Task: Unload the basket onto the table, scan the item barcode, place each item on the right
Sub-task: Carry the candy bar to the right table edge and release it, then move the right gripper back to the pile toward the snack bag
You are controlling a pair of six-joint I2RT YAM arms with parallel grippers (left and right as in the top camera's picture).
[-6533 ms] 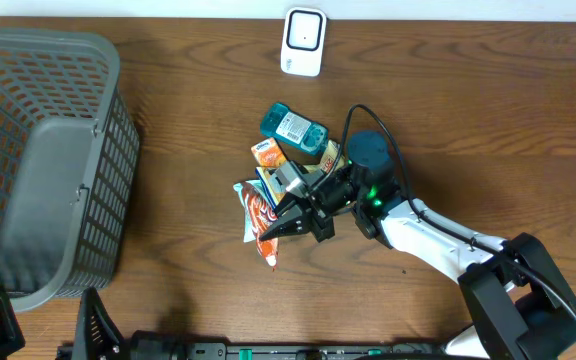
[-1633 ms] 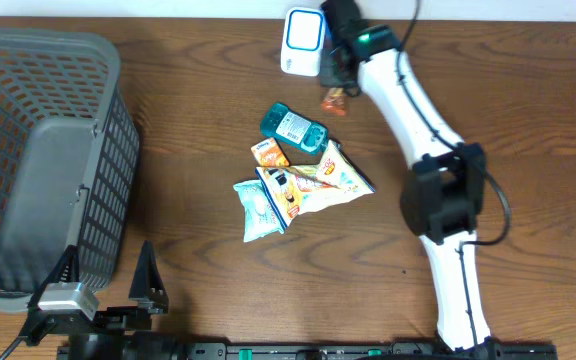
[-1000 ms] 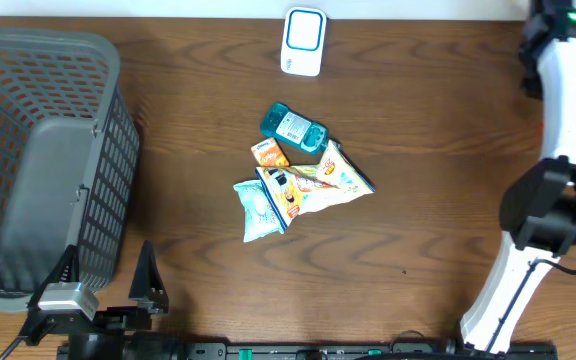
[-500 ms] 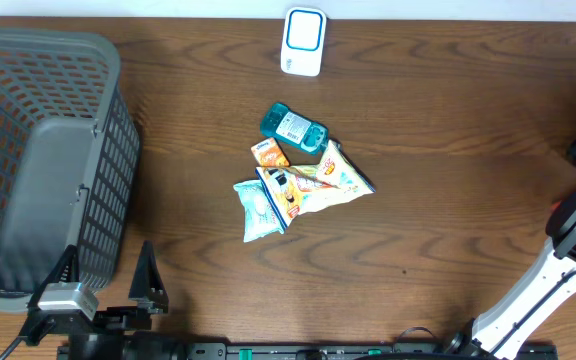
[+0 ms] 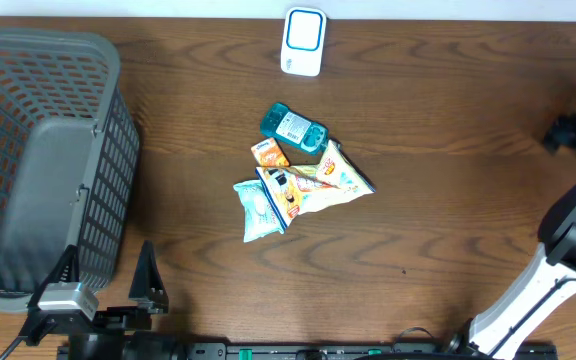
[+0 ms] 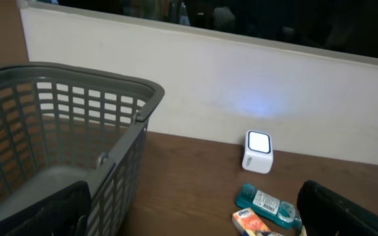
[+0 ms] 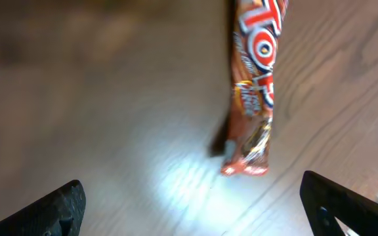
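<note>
Right wrist view is showing the snack bar (image 7: pixel 253 85) lying loose on the table (image 7: pixel 90 105), upper right of centre. The right gripper (image 7: pixel 205 210) is hanging above it with its jaws spread wide, holding nothing. I am judging the step as letting go and clearing off. The arm is best lifting straight up, so that neither finger is catching the wrapper's crimped end, before heading for the pile of packets (image 5: pixel 298 175) at the middle of the overhead frame, below the scanner (image 5: pixel 303 42).

The bar's long axis is running almost top to bottom of the wrist frame, leaning slightly. Its crimped end is pointing at the lower edge, and the other end is running off the top. Overhead, the bar is too small to pick out at the far right edge. The left gripper (image 6: pixel 199 213) is sitting wide open and empty near the basket (image 6: pixel 77 85).
</note>
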